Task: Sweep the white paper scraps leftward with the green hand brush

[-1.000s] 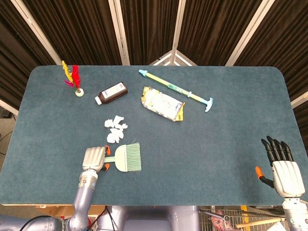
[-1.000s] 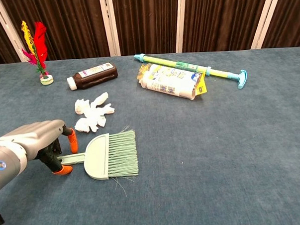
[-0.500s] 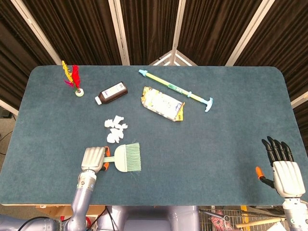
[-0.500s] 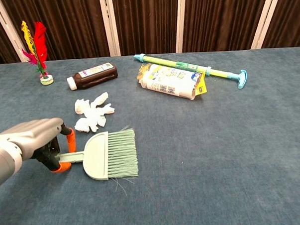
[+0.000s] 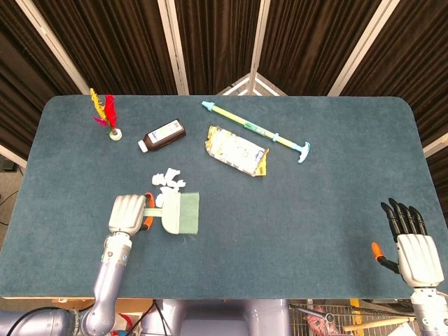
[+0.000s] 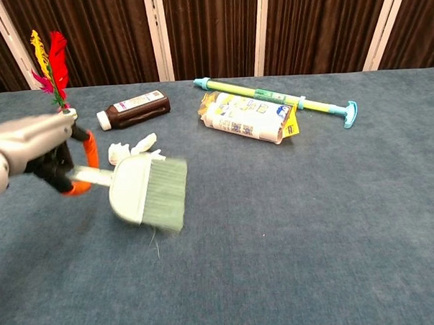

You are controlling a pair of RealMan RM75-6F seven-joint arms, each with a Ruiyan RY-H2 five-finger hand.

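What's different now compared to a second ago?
The left robot hand, holding the green brush by its handle, has lifted it off the table and carried it away from the robot, over the paper scraps. The scraps, the brown bottle and the right robot hand stayed put.

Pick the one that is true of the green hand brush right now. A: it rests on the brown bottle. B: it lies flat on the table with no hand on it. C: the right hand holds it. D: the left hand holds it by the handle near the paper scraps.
D: the left hand grips the green hand brush by its handle, close to the white paper scraps.
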